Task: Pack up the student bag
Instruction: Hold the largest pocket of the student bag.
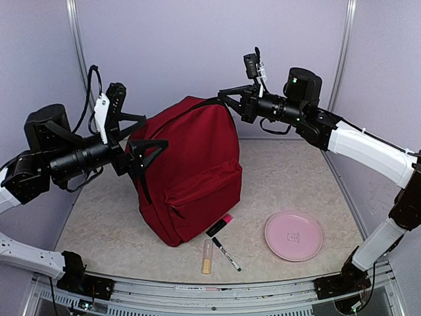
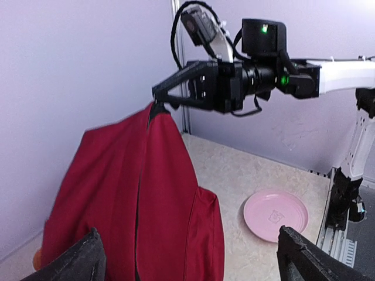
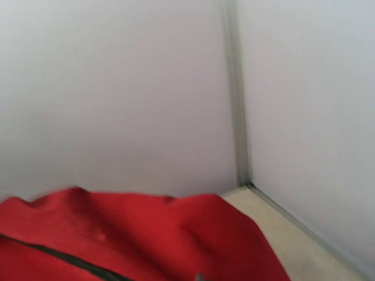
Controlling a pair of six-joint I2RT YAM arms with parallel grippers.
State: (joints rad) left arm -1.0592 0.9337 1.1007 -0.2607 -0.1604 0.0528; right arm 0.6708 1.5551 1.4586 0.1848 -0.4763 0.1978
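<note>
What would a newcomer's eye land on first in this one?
A big red backpack stands upright in the middle of the table, pinched at its top by the shut right gripper. The left gripper hangs wide open beside the bag, on the left arm's side. In front of the bag lie a few pens, with a pink plate to their right.
</note>
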